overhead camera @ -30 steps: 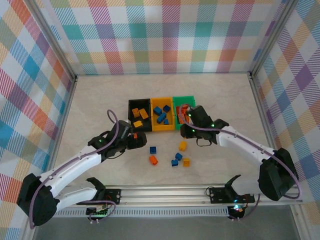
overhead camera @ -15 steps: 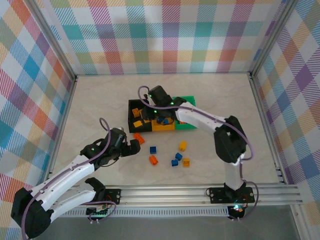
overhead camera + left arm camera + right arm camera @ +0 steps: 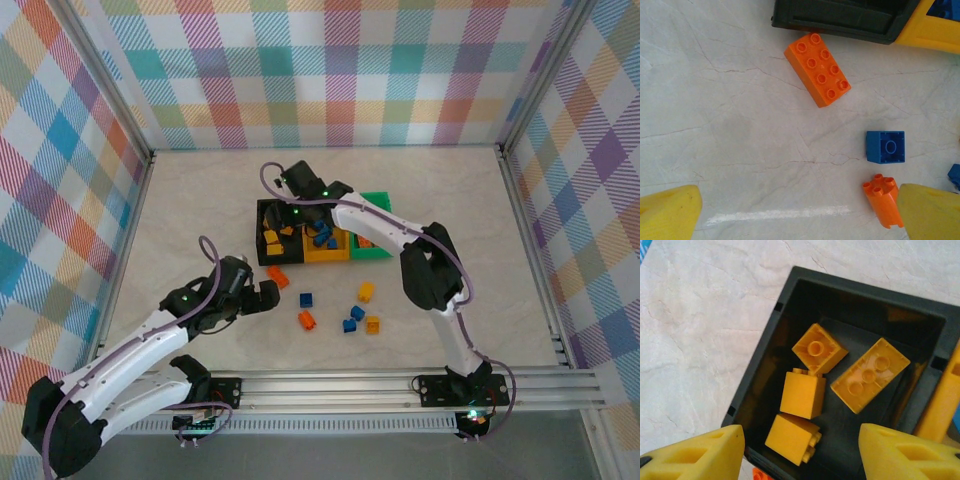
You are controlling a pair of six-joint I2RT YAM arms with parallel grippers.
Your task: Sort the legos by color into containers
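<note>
The left gripper (image 3: 800,215) gapes wide and empty over the pale table (image 3: 715,100). A small orange plastic brick (image 3: 882,199) lies at five o'clock, just beside one fingertip, and an oblong orange studded brick (image 3: 817,70) at twelve. The right gripper (image 3: 800,450), partly spread and holding nothing, hangs over the black plastic bin (image 3: 756,375), which contains four yellow bricks (image 3: 803,394).

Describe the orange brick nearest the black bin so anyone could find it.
Start at the black bin in the middle of the table. Just outside its near wall lies the orange brick. It is oblong, eight-studded; the other loose orange brick is smaller.
</note>
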